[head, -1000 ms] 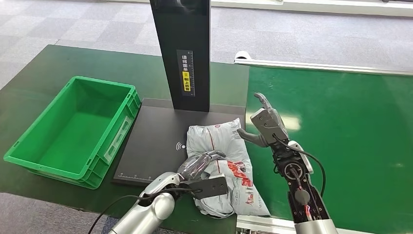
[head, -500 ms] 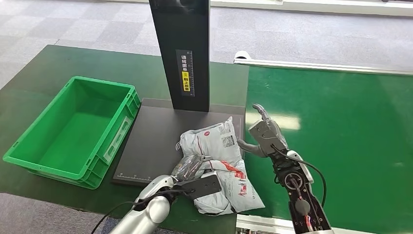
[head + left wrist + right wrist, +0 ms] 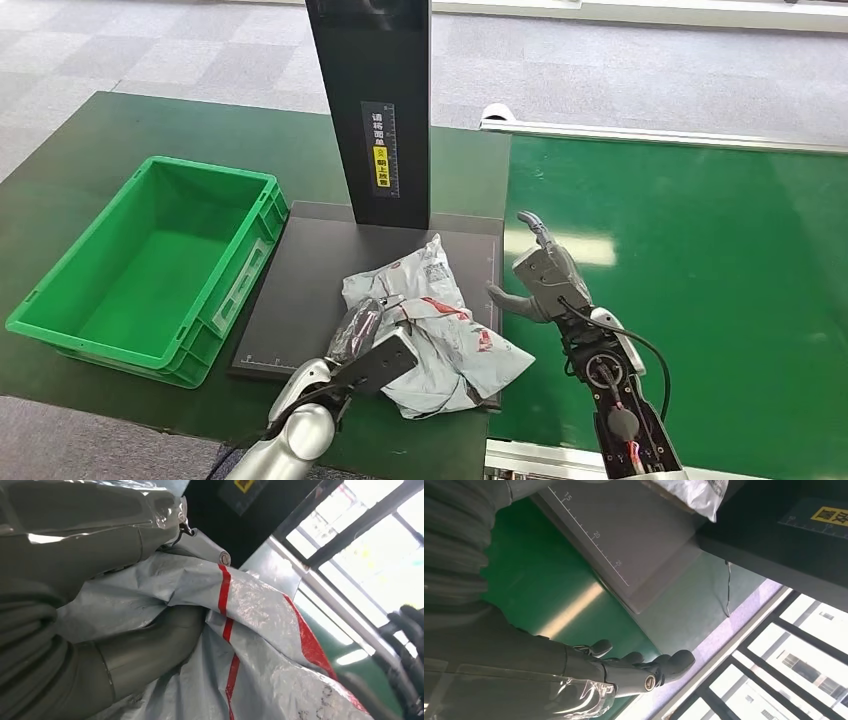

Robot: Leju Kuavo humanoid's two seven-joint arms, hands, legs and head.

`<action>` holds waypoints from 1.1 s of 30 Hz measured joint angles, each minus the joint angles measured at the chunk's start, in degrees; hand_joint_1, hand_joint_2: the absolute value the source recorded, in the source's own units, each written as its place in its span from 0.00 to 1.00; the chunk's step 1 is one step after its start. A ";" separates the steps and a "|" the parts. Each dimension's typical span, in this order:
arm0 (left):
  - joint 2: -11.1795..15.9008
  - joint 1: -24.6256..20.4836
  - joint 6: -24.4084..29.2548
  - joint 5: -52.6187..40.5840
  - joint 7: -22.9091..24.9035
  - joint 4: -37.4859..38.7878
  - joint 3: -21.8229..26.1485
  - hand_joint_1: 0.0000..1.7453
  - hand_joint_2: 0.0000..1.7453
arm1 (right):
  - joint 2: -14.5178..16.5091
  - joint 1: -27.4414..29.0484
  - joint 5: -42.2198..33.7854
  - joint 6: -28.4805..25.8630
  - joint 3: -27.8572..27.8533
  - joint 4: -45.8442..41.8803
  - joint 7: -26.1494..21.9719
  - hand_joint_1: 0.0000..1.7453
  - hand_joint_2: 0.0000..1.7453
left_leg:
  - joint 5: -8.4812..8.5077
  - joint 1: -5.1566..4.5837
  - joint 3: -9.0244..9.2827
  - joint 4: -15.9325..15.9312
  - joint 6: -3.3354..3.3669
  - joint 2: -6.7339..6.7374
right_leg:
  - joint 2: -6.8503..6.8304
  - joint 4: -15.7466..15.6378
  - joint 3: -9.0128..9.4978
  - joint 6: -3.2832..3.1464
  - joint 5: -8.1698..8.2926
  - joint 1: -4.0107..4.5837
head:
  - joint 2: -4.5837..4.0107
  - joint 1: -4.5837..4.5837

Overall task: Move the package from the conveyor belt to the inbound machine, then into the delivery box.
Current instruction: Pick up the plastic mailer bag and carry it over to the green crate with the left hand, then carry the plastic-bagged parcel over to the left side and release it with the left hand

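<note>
Head view: bright, even overhead light, sharp across the frame. A pale glare patch sits on the belt [image 3: 600, 250] beside the right hand [image 3: 540, 280]. Shadows are soft and short; the bin [image 3: 150, 270] floor is evenly lit. The post [image 3: 375, 110] reads near-black with little surface detail.

Left wrist view: strong backlight from windows [image 3: 370, 545], blown out to white. The bag [image 3: 240, 645] shows specular sheen on its wrinkles; the far edge, near the dark fingers [image 3: 405, 645], is blurred.

Right wrist view: windows [image 3: 784, 655] overexposed again. A bright streak reflects off the green surface [image 3: 569, 610]. The near cover [image 3: 454, 545] is soft, out of focus.
</note>
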 joint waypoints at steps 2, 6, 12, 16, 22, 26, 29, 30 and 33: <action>-0.04 0.64 3.55 4.30 -4.30 -1.52 1.03 1.00 1.00 | -0.25 -0.58 -0.43 -0.41 0.02 0.25 -1.07 0.00 1.00 | 0.00 0.00 -0.01 0.00 0.00 0.02 | 0.01 0.00 -0.01 0.00 0.00 0.00 | 0.01 0.00; -0.06 1.43 9.81 12.01 -11.54 -6.14 3.35 1.00 1.00 | -0.68 -1.85 -0.70 -2.67 0.11 0.97 -3.42 0.00 1.00 | 0.00 0.00 -0.02 0.00 0.00 -0.01 | -0.01 0.00 -0.01 0.00 0.00 0.00 | 0.00 0.00; 0.04 2.56 17.44 14.74 -17.36 -11.41 5.44 1.00 1.00 | -0.94 -2.17 -0.26 -5.66 1.11 1.35 -4.43 0.00 1.00 | 0.00 0.00 -0.05 0.00 0.00 0.01 | 0.01 0.00 -0.07 0.00 0.00 0.00 | 0.00 0.00; 0.34 2.69 22.60 16.10 -20.18 -14.70 7.07 1.00 1.00 | -1.39 -2.16 -0.26 -6.98 1.81 1.51 -4.58 0.00 1.00 | 0.00 0.00 -0.06 0.00 0.00 0.00 | 0.01 0.00 -0.07 0.00 0.00 0.00 | 0.01 0.01; -0.09 3.13 31.61 0.45 -20.75 -20.34 12.59 1.00 1.00 | -2.43 -1.98 -0.97 -8.38 2.58 1.90 -4.93 0.00 1.00 | 0.00 0.00 -0.06 0.00 0.00 0.00 | 0.01 0.01 -0.07 0.00 0.00 0.00 | 0.00 0.01; -1.46 3.14 31.97 -8.54 -20.77 -24.58 19.02 1.00 1.00 | -3.25 -1.21 -1.29 -9.31 3.14 2.01 -5.09 0.00 1.00 | 0.00 0.00 -0.06 0.00 0.00 0.00 | 0.01 0.00 -0.07 0.00 0.00 0.00 | 0.01 0.00; -2.24 3.14 31.98 -11.18 -20.77 -26.26 22.30 1.00 1.00 | -3.70 -0.68 -1.30 -9.61 3.58 2.01 -5.11 0.00 1.00 | 0.00 0.00 -0.06 0.00 0.00 0.00 | 0.01 0.00 -0.08 0.00 0.00 0.00 | 0.01 0.00; -2.43 3.14 31.98 -11.41 -20.77 -26.67 23.04 1.00 1.00 | -3.81 -0.58 -1.30 -9.62 3.72 2.01 -5.11 0.00 1.00 | 0.00 0.00 -0.06 0.00 0.00 0.00 | 0.01 0.00 -0.08 0.00 0.00 0.00 | 0.01 0.00; -2.88 3.14 31.98 -11.70 -20.77 -27.52 24.48 1.00 1.00 | -4.07 -0.44 -1.30 -9.64 3.97 2.01 -5.12 0.00 1.00 | 0.00 0.00 -0.06 0.00 0.00 0.00 | 0.01 0.00 -0.08 0.00 0.00 0.00 | -0.01 0.00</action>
